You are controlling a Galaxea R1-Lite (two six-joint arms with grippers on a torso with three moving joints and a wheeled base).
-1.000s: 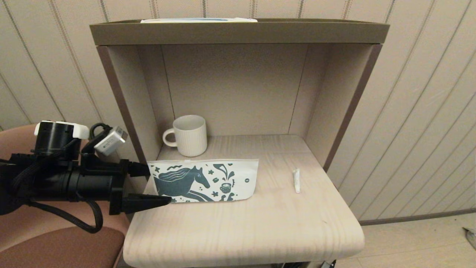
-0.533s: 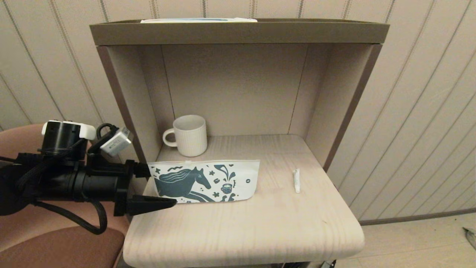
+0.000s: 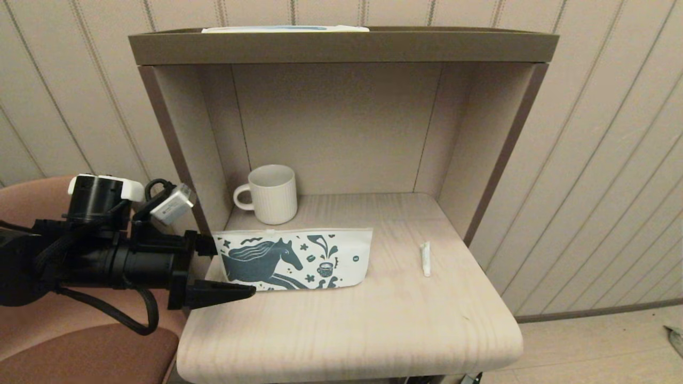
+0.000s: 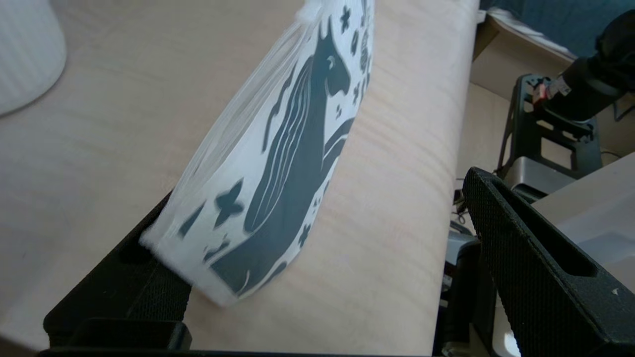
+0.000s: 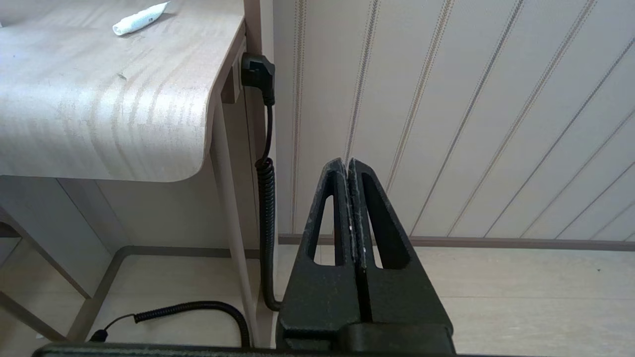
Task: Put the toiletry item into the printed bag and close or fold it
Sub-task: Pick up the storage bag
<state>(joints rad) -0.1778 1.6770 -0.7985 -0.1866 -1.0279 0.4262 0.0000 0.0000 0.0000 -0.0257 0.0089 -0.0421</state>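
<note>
The left gripper, jaws spread wide, straddles the near short end of the printed bag at the left side of the bench; one finger lies behind the bag's corner, the other clear of its front edge, and nothing is clamped. In the left wrist view the bag runs lengthwise straight away from the jaws, its long axis along the gripper's line of reach, the horse's head pointing away from the gripper. It looks thin, light and floppy, likely to buckle or slide on the smooth wood if pushed, so a pinch on the end corner or along the sealed top strip seems the surest hold. Beyond the bag's far end, well apart from the gripper, lies the toiletry item, a slim white tube set crosswise to the bag's length; small and probably light, it looks best taken across its middle. A ribbed white mug stands behind the bag. The right gripper, fingers pressed together, hangs parked below the bench edge.
</note>
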